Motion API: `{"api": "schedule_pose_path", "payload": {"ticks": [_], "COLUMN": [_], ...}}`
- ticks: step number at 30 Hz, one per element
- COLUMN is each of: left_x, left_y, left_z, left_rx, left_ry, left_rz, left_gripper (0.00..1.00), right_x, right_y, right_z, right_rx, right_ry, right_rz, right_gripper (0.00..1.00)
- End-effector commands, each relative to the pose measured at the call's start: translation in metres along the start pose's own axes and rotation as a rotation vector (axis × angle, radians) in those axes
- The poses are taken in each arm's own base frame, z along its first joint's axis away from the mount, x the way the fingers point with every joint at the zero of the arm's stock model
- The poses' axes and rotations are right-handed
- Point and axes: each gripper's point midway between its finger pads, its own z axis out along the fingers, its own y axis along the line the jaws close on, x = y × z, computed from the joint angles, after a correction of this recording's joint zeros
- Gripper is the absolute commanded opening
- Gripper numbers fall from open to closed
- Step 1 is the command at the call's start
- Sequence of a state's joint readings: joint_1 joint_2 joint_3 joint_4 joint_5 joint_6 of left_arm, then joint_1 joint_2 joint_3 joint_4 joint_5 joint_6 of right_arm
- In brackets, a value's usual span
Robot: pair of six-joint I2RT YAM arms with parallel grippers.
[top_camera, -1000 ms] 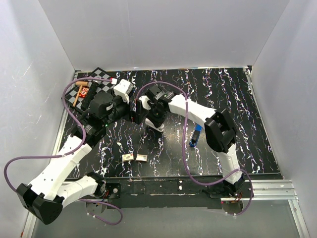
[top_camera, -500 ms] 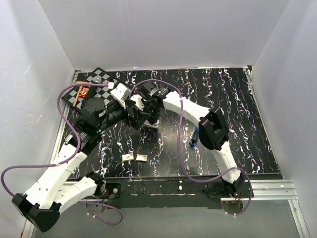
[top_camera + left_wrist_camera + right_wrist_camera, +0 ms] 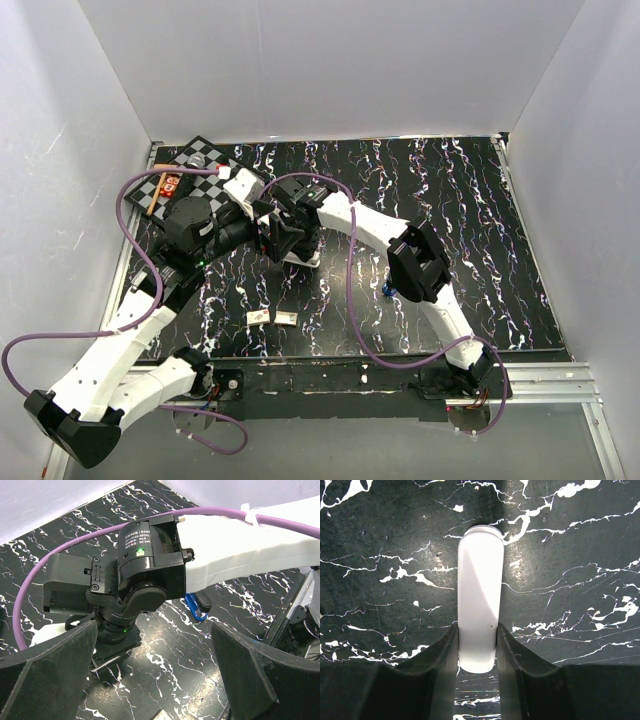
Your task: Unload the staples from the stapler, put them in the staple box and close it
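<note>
Right gripper (image 3: 477,630): clamped on the white stapler (image 3: 480,585), fingers pressed to both long sides of its narrow body.
Left gripper (image 3: 152,626): spread fully wide, nothing held. It is parked just beside the right wrist, whose motor housing fills its camera view.
Stapler: lying flat on the tabletop (image 3: 480,200), left of centre, smooth white top up. No open magazine is shown.
Staples: none seen in any view, so they are judged to be still inside the stapler.
Changed: over the last second the right arm has been swung leftward with its elbow drawn in, and the stapler has been shifted a little left with it. The left arm has been re-posed, its elbow dropped toward the near left corner, while its gripper has been kept close to the stapler. Neither gripper's opening has been altered.
Meaning: the stapler is being placed for two-arm work. Unloading itself is not yet begun.
Next: the stapler is likely to be let go by the right gripper.
Risk: the wrists are crowded, so contact is possible, and the smooth plastic could slip in the grip.
Also present: two small boxes (image 3: 258,317) near the front edge, a blue object (image 3: 390,288) by the right forearm, and a checkered board (image 3: 197,165) at the far left. None is being touched.
</note>
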State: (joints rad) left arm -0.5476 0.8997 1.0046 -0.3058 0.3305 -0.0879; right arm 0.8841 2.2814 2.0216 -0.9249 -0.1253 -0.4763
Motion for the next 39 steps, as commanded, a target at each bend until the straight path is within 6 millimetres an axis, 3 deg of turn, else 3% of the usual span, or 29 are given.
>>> {"api": "schedule_pose_path", "payload": {"ticks": [1,5,10,15,19,23,28,32,33,35,39], "left_x": [-0.002,-0.002,-0.004,-0.005,-0.005,-0.010,-0.013,-0.011,-0.010,-0.011,-0.011], "left_y": [-0.003,-0.003,-0.004,-0.004,-0.004,-0.006,-0.010,-0.008,-0.008,-0.007,-0.006], "left_z": [-0.001,-0.002,-0.003,-0.004,-0.005,-0.008,-0.013,-0.010,-0.009,-0.010,-0.010], "left_rx": [0.019,0.017,0.016,0.017,0.014,0.021,0.031,0.025,0.024,0.017,0.011], "left_ry": [-0.013,-0.016,-0.022,-0.026,-0.029,-0.043,-0.063,-0.046,-0.041,-0.042,-0.044], "left_rz": [0.018,0.021,0.023,0.026,0.027,0.030,0.033,0.022,0.021,0.020,0.021], "left_gripper": [0.98,0.98,0.98,0.98,0.98,0.98,0.98,0.98,0.98,0.98,0.98], "right_x": [-0.006,-0.013,-0.031,-0.041,-0.033,-0.014,0.040,0.084,0.089,0.117,0.148], "right_y": [0.003,-0.003,-0.007,-0.009,-0.030,-0.054,-0.067,-0.056,-0.056,-0.053,-0.039], "right_z": [-0.003,-0.010,-0.033,-0.061,-0.093,-0.140,-0.172,-0.180,-0.183,-0.184,-0.173], "right_rx": [0.011,0.049,0.087,0.134,0.308,0.513,0.657,0.659,0.683,0.723,0.630], "right_ry": [-0.004,-0.026,-0.099,-0.151,-0.164,-0.235,-0.270,-0.259,-0.291,-0.276,-0.262], "right_rz": [-0.009,0.003,0.020,0.059,0.174,0.396,0.760,0.959,0.980,1.104,1.276], "right_gripper": [0.31,0.43,0.54,0.58,0.61,0.61,0.60,0.60,0.66,0.82,0.83]}}
